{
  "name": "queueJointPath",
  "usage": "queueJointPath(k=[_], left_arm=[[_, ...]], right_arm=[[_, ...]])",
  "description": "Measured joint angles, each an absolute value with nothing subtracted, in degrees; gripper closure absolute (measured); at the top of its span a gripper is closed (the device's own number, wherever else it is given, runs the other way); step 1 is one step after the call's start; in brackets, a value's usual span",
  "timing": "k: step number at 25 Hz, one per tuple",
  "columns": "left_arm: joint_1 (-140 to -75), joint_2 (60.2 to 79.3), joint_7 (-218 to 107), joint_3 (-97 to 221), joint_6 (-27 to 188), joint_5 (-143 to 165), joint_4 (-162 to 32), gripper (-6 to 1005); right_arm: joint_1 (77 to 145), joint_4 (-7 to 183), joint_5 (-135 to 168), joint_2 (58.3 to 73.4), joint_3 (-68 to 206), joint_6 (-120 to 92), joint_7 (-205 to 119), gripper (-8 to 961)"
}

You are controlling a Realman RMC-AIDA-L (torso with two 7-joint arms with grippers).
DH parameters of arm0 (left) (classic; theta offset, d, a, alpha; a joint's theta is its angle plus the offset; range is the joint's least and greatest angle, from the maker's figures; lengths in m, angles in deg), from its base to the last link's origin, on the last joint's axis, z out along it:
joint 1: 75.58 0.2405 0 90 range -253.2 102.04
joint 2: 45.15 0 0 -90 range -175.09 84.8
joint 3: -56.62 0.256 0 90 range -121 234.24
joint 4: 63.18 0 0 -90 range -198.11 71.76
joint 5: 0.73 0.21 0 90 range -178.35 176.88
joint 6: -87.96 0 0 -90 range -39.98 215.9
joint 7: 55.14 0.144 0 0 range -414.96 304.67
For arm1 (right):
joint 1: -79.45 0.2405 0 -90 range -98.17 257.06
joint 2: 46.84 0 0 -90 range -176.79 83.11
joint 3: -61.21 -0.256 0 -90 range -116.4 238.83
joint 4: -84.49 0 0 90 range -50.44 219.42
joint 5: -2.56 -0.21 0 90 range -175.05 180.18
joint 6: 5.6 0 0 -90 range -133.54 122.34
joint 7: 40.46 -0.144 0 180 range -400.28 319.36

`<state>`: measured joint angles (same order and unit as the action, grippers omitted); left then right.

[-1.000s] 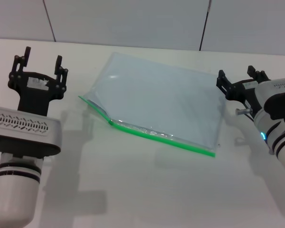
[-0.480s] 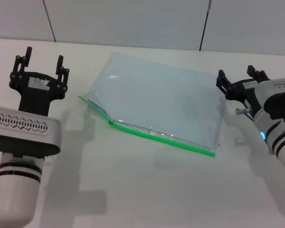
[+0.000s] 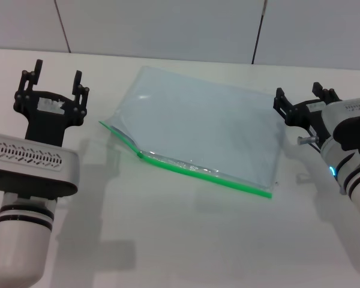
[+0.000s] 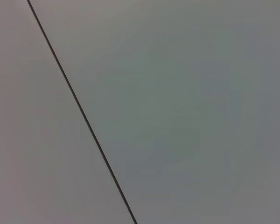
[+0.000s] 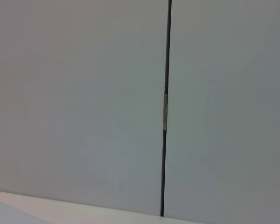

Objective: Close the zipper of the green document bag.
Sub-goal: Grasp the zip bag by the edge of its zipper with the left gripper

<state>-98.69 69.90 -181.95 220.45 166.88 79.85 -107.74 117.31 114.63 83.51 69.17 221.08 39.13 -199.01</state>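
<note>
The green document bag (image 3: 201, 129), a flat translucent pale blue pouch, lies in the middle of the white table in the head view. Its zipper (image 3: 192, 170) is a bright green strip along the near long edge, and the strip gapes apart toward its left end. My left gripper (image 3: 54, 78) hovers open to the left of the bag with nothing between its fingers. To the right of the bag's far right corner stands my right gripper (image 3: 301, 96), open as well. The left wrist view shows only the grey wall; the right one also shows a strip of the white table along its bottom.
The white table (image 3: 186, 240) stretches toward me from the bag. Grey wall panels (image 3: 162, 27) with dark seams stand behind the table's far edge.
My left gripper has stayed where it was. The bag and the right arm have not moved.
</note>
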Motion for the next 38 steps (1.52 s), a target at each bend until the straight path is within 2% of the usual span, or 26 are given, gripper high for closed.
queueJointPath(k=[8,24,38], left_arm=[[-98.5,69.98,-176.1,220.5,166.8,79.1,-107.6,349],[-98.1,70.26,-141.1,220.4,161.2,71.5,-107.1,353],[-100.1,70.9,-138.5,220.2,150.1,68.7,-102.0,355]], right_arm=[[117.2,114.5,83.5,69.17,221.1,39.1,-199.0,150],[116.9,114.3,83.5,69.17,221.1,37.5,-199.0,155],[117.0,113.8,83.5,69.17,221.0,36.0,-199.0,159]])
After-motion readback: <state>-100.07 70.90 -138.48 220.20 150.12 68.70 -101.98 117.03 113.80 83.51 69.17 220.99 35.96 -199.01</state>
